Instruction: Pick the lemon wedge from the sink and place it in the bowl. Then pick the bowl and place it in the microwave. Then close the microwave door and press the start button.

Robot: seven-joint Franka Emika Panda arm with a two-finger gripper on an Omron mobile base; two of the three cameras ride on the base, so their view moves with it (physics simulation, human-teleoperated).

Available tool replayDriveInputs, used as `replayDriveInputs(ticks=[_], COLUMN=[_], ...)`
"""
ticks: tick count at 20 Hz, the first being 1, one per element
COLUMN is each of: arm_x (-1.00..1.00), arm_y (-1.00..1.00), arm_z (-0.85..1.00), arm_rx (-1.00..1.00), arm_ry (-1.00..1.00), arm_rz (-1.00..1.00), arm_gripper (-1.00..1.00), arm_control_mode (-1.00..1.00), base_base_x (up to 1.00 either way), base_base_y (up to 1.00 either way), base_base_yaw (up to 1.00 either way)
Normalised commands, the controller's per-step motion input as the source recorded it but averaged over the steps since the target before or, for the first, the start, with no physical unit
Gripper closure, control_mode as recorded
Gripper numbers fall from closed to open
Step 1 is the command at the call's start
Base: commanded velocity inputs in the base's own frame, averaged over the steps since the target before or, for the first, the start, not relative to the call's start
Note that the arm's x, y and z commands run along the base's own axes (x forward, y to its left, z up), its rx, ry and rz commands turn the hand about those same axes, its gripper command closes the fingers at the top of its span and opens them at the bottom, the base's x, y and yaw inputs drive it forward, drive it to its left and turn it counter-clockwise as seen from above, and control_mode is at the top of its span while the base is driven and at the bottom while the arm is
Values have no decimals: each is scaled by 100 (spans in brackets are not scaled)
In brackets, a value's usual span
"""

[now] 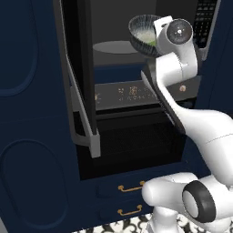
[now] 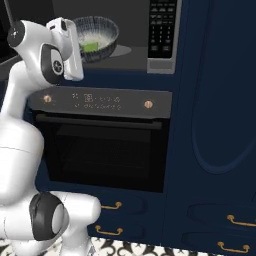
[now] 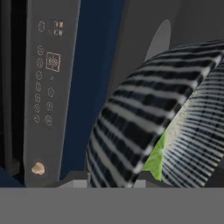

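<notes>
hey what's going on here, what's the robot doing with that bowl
The robot arm is holding the bowl at the open microwave, tilted, just above the cavity floor near the round turntable. The lemon wedge already lies inside the bowl. The microwave door stands swung open to the left, so closing it and pressing start are not yet done. The pincer's fingertips are on either side of the bowl's wall.

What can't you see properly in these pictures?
- Gripper fingers: left base view, hidden behind the robot's own wrist; open or shut cannot be told.
- Lemon wedge: right base view, partly hidden by the bowl rim.
- Microwave keypad: too small to read.
</notes>
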Motion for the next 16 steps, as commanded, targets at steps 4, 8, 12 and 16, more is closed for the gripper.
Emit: replayDriveInputs(ticks=[4,8,12,16], arm_x=[100,95,86,89], arm_y=[10,27,18,7], arm_z=[-4,-1,0,0], arm_rx=[0,-3,-9,-9], arm_ry=[11,9,4,1], arm_rz=[4,0,1,7], arm_gripper=[100,100,100,100], arm_control_mode=[-100,-100,-100,-100], base_base_x=[0,0,0,0], base_base_y=[0,0,0,0], base_base_yaw=[0,0,0,0])
